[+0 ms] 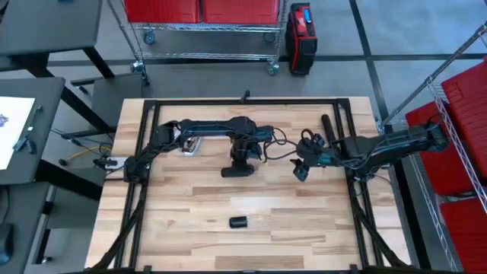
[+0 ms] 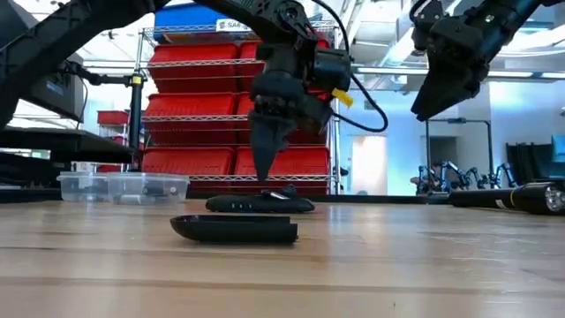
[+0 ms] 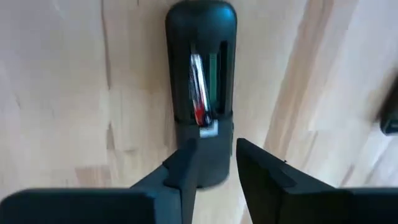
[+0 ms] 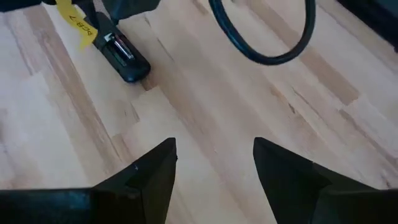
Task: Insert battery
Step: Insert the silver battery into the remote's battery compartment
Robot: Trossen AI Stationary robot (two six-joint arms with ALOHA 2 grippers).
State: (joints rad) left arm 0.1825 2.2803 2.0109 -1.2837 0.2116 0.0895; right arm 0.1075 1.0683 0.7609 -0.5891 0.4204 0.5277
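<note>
The left hand (image 3: 214, 165), released, hovers over the remote (image 3: 200, 87) mid-desk, where a battery (image 3: 199, 93) lies half-seated, tilted in the bay; next, press it flat. The right hand (image 4: 214, 162) waits open just right of the middle

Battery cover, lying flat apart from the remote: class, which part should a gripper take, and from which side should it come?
Grip the battery cover at mid-length, across its short width, coming straight down from above. It lies flat and low on the table with bare wood all round it, so a sideways approach would likely find little to pinch.
</note>
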